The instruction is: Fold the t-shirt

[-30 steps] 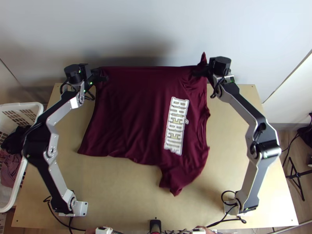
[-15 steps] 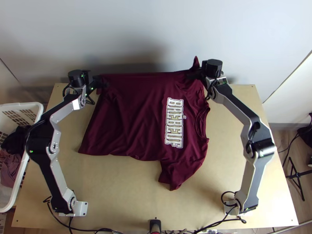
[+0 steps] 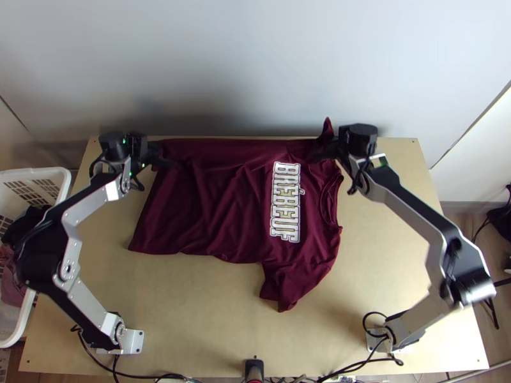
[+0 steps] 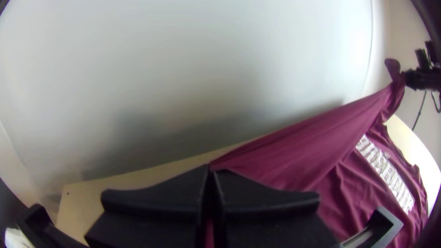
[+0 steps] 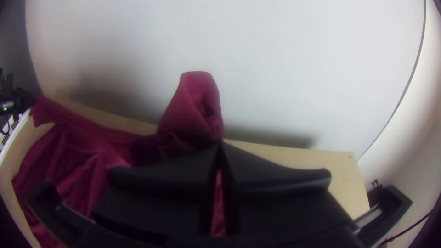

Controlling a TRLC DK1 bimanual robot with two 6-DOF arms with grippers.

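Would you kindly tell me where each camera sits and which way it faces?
Top view: high over the near edge of the table, facing steeply down on the t-shirt; left arm and right arm show.
Left wrist view: on the left arm's wrist, facing over its fingers towards the wall; the right gripper shows farther off.
Right wrist view: on the right arm's wrist, facing over its fingers towards the wall; the left gripper shows farther off.
Both wrist views share the t-shirt and wall.

The left arm point(image 3: 69, 258) and right arm point(image 3: 441, 246) both bend out at the middle, and the left tool point(image 3: 167, 161) and right tool point(image 3: 320, 154) have their fingers point(image 4: 154, 197) squeezed together.
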